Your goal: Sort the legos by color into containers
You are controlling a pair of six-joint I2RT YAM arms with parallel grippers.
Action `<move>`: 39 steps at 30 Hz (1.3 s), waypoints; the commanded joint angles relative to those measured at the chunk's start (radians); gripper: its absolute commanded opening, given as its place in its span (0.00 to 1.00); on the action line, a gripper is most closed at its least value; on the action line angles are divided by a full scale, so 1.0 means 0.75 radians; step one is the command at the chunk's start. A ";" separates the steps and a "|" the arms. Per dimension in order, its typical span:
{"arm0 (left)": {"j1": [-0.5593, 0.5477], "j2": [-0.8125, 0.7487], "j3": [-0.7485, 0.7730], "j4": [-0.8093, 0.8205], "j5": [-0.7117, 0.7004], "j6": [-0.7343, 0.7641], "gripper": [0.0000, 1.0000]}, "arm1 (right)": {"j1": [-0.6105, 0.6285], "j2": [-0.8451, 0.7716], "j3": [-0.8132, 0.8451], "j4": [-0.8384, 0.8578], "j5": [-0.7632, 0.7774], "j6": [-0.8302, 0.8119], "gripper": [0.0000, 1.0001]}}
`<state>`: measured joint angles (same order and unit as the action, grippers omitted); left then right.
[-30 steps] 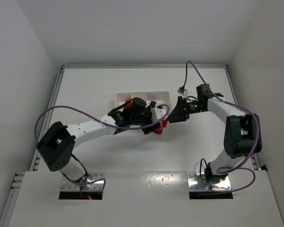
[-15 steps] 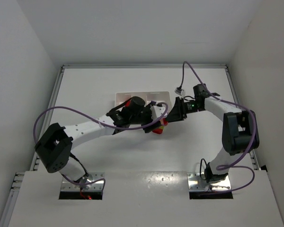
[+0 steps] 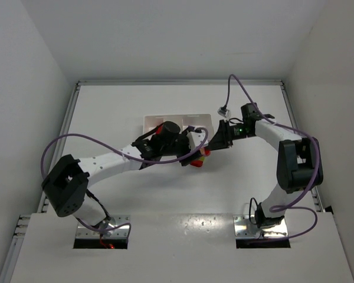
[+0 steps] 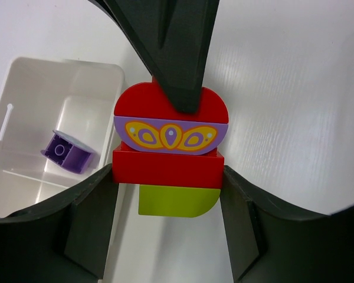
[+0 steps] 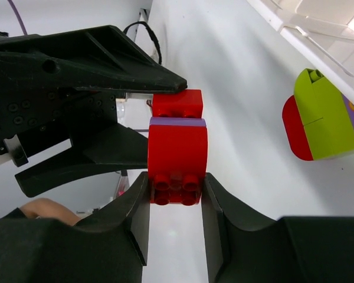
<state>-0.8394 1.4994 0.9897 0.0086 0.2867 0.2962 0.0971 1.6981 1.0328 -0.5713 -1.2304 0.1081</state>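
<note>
the left claw (image 4: pixel 165 177) was closed on the red and purple clump (image 4: pixel 168 127). it pinched the square red brick (image 4: pixel 168 167) at one end between its two fingers. the right claw (image 5: pixel 176 180) was closed on the same clump from the other end and squeezed the round red brick (image 5: pixel 177 150). the thin purple piece (image 5: pixel 177 122) sat between the two red bricks, right in the gap between the two claws. both claws held the clump up off the table (image 4: pixel 295 118).

the white tray (image 4: pixel 76 68) was just to the left of the left claw, with one purple brick (image 4: pixel 68 152) inside. a second clump (image 5: pixel 324 121), yellow-green with red and purple, lay on the table to the right of the right claw, close under the held one.

it looked like the claws were set to pull the clump apart. a few things could go wrong:

- the round brick was smooth and curved, so the right claw could slip off when it pulled.
- if the bricks were stuck tight, they could pop apart fast, and one could jump out of a claw and roll away.
- the purple piece could stay stuck to one of the red bricks, and then that brick would not be ready to sort.
- a dropped brick could land on the second clump under the claws and knock it.
</note>
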 commanded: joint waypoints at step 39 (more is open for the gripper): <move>0.444 0.138 0.093 0.612 1.041 -1.330 0.85 | -0.023 0.012 0.245 -0.224 -0.313 -0.390 0.00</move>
<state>-0.5045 1.5513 0.9977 0.2989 0.9100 -0.4866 0.0620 1.6951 1.1641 -0.7471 -1.3846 -0.1371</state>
